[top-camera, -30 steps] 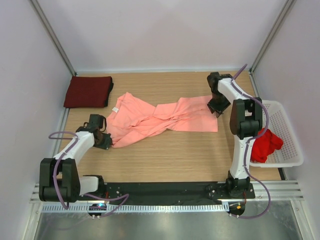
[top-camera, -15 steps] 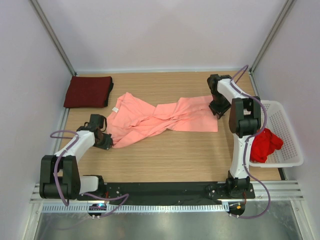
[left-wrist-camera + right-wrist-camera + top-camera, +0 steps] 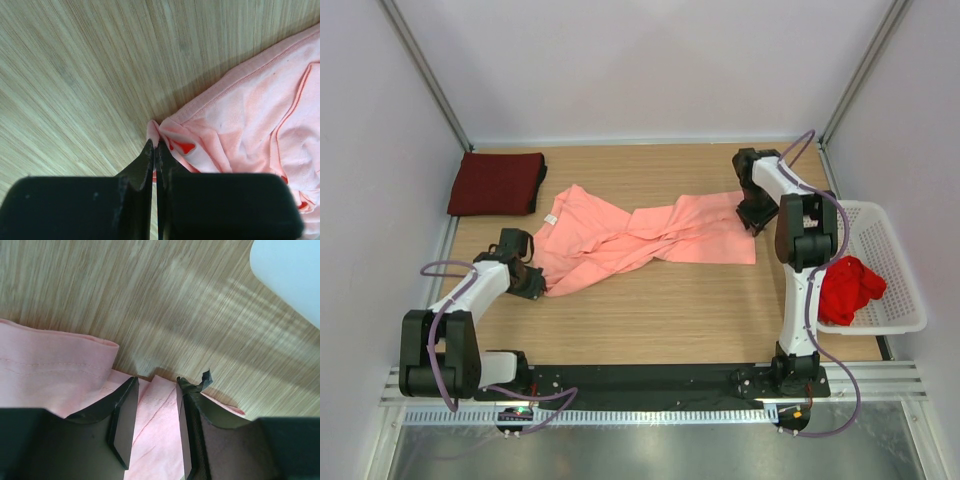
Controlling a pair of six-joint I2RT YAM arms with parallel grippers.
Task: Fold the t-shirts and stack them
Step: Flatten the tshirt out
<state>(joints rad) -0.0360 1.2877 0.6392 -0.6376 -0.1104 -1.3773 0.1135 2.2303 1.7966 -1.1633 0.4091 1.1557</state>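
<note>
Corner of salmon-pink t-shirt sits clamped in left gripper; right gripper straddles its hem, apparently unclenched.

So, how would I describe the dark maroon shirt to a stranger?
Start at the wooden table and go to its far left corner. There lies the dark maroon t-shirt, the only one folded into a neat rectangle. The salmon-pink t-shirt sprawls mid-table, and the bright red t-shirt is crumpled in the white basket.

right hand edged slightly left, red t-shirt less covered
</note>
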